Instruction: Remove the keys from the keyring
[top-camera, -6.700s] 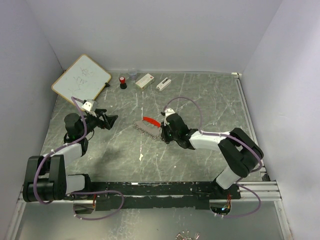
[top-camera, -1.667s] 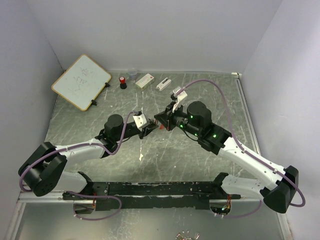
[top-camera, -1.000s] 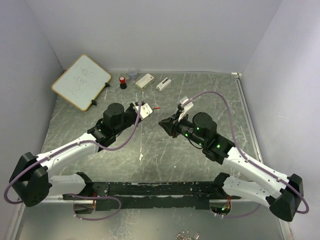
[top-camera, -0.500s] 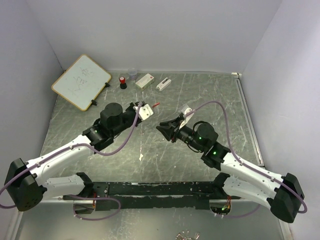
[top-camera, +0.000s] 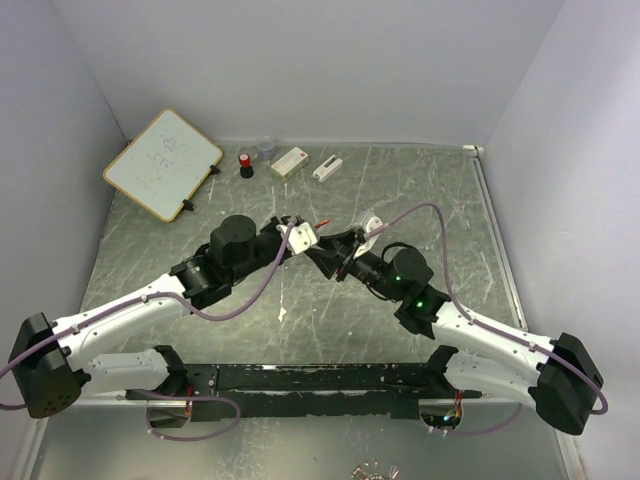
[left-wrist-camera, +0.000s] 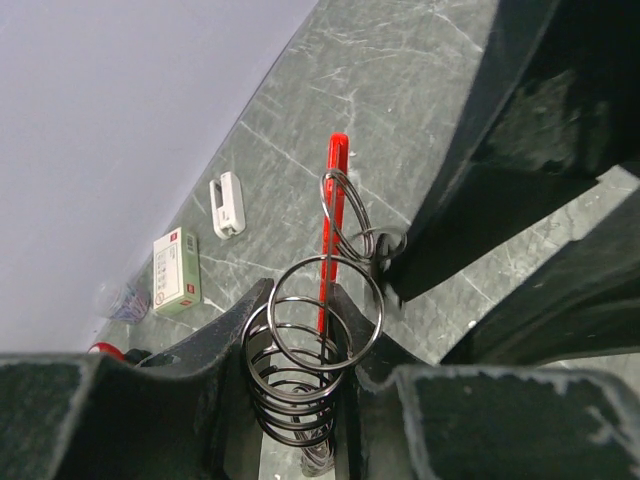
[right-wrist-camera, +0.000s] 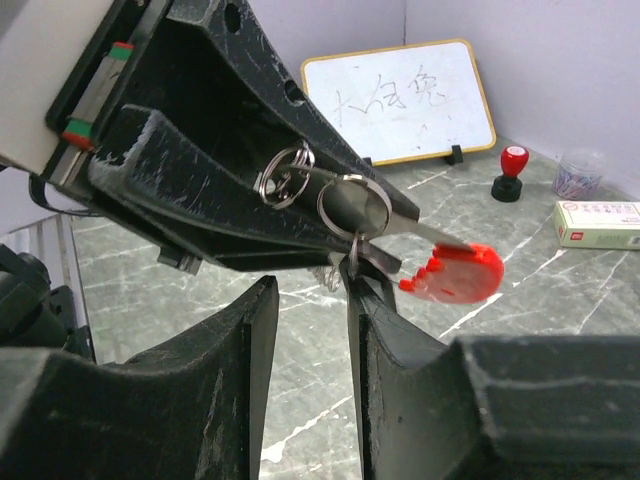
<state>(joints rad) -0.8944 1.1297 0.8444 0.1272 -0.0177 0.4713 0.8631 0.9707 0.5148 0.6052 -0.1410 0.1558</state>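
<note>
Left gripper (left-wrist-camera: 300, 305): jaws closed narrow on the keyring (right-wrist-camera: 455, 272), which is pinched between the two fingers. From the left wrist view the stack of metal rings (left-wrist-camera: 325, 320) sits in the gap, and the red clip (left-wrist-camera: 336, 200) stands up edge-on past the fingertips.

Keyring position: held up off the table (top-camera: 450, 200), right of the whiteboard (top-camera: 162, 163) and nearer the arm bases than it.

Right gripper (right-wrist-camera: 312, 285): on the far side of the keyring from the whiteboard, nose to nose with the left gripper. Jaws part way apart with a clear gap, nothing clamped between them. One small ring (right-wrist-camera: 362, 250) hangs just at the tip of one finger (right-wrist-camera: 385, 330); cannot tell if they touch.

Along the back edge, right of the whiteboard in order: red-capped bottle (top-camera: 245, 163), clear cup (top-camera: 265, 148), small box (top-camera: 289, 161), white block (top-camera: 327, 167). All lie well apart from both grippers.
</note>
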